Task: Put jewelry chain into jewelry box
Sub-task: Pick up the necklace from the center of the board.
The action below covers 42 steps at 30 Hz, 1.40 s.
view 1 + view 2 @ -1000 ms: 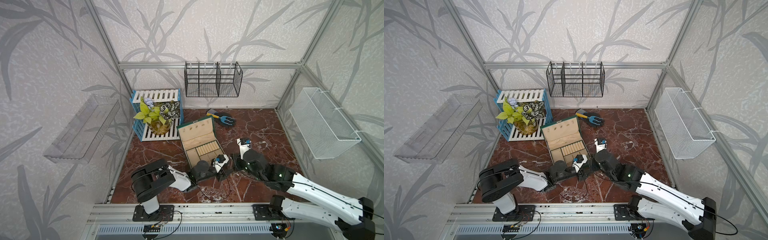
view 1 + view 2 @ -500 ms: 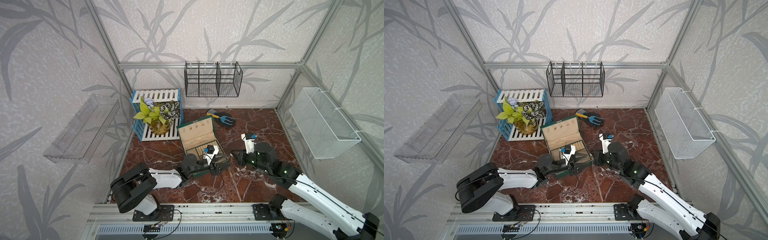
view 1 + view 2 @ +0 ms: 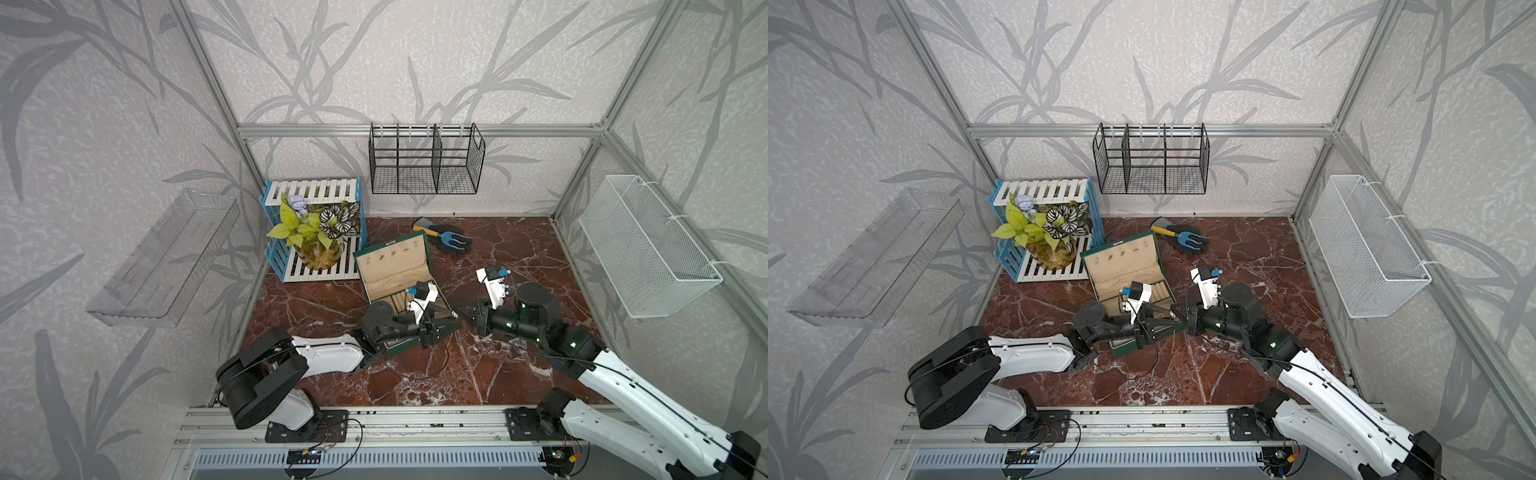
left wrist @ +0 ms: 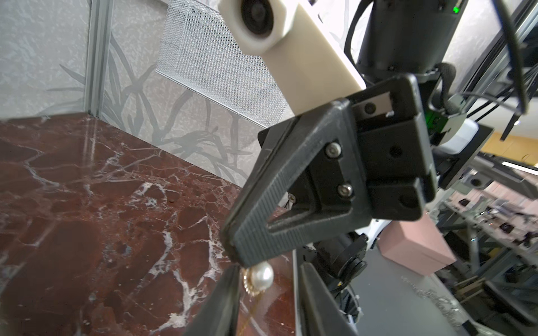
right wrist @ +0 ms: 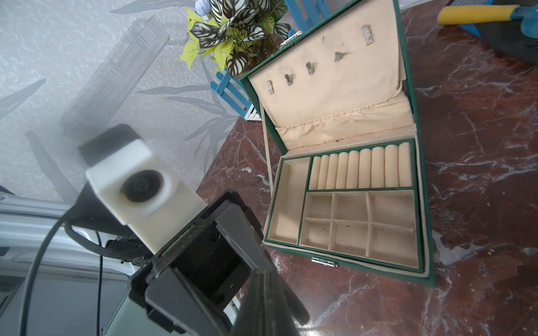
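Note:
The dark green jewelry box (image 3: pixel 392 266) (image 3: pixel 1121 266) (image 5: pixel 349 203) stands open on the marble floor, cream compartments showing. To its right my two grippers meet tip to tip in both top views. My right gripper (image 3: pixel 459 309) (image 3: pixel 1173 311) (image 4: pixel 237 253) (image 5: pixel 263 279) is shut on the jewelry chain (image 4: pixel 261 277), whose pearl pendant and thin gold chain hang from its tip. My left gripper (image 3: pixel 455 327) (image 3: pixel 1183 326) (image 4: pixel 270 279) has its jaws apart around that pendant, which lies close to one finger (image 4: pixel 224 302). The left arm hides the box's front part in the top views.
A potted plant (image 3: pixel 316 232) sits on a blue and white crate behind the box. A dark glove with a blue hand fork (image 3: pixel 451 241) lies at the back. A black wire rack (image 3: pixel 424 162), a white mesh basket (image 3: pixel 648 249) and a clear shelf (image 3: pixel 166 257) hang on the walls.
The left gripper has risen near the right gripper's tip, and its jaws have narrowed. The right gripper stays shut, with its arm shifted a little.

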Motion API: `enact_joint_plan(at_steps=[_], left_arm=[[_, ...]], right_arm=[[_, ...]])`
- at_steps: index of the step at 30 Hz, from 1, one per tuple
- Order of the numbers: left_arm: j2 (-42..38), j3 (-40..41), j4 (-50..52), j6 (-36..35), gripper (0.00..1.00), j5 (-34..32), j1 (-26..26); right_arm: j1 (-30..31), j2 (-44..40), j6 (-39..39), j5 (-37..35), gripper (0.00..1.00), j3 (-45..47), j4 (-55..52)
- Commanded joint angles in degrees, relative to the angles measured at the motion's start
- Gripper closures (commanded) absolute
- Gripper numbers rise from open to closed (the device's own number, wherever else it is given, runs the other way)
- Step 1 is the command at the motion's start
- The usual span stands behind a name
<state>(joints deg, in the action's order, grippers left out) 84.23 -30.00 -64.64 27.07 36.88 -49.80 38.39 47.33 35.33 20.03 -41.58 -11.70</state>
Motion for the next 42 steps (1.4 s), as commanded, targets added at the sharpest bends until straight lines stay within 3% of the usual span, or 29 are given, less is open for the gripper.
enact_joint_plan(at_steps=[1, 6, 8, 9, 12, 15, 19, 23, 30, 37, 42], left_arm=[[-2.0, -1.1, -0.9, 1.9, 0.71, -0.2, 0.5], [-2.8, -1.1, 0.1, 3.0, 0.88, -2.0, 0.7], [-3.1, -1.1, 1.1, 2.9, 1.0, -2.7, 0.7], [-3.5, -1.1, 1.8, 2.7, 1.0, -3.4, 0.7], [-4.7, -0.6, 3.7, 2.2, 1.0, -5.0, 0.8], [-6.5, -0.4, 6.4, 1.9, 1.0, -6.5, 1.0], [-8.8, -0.2, 10.3, 2.0, 1.0, -8.7, 1.6], [-11.1, -1.1, 13.4, 2.7, 1.0, -9.2, 2.4], [-14.4, -5.1, 19.9, 2.2, 1.0, -3.6, 2.5], [-15.4, -7.5, 20.9, 3.4, 1.0, 2.1, 2.5], [-15.2, -8.4, 19.6, 5.0, 1.0, 3.7, 2.5]], right_arm=[[-0.2, 0.0, -0.8, 2.4, 0.94, 0.4, 2.3], [-0.2, 0.2, -1.5, 3.7, 0.94, 0.9, 2.6], [-0.2, 0.0, -1.6, 3.5, 0.93, 1.4, 2.7], [-0.3, -0.2, -1.6, 2.8, 0.92, 1.6, 2.7], [-0.5, -1.2, -2.0, 1.1, 0.78, 2.3, 2.9], [-1.2, -2.5, -2.3, -0.5, 0.54, 3.3, 3.5], [-2.9, -4.7, -2.3, -1.6, 0.37, 5.5, 5.4], [-4.4, -7.3, -4.1, 3.0, 0.26, 10.3, 13.1], [-4.4, -7.1, -8.7, 14.9, 0.23, 17.1, 26.4], [-3.9, -4.1, -12.3, 19.5, 0.23, 18.3, 35.5], [-3.1, -1.9, -13.2, 22.4, 0.24, 16.9, 35.2]])
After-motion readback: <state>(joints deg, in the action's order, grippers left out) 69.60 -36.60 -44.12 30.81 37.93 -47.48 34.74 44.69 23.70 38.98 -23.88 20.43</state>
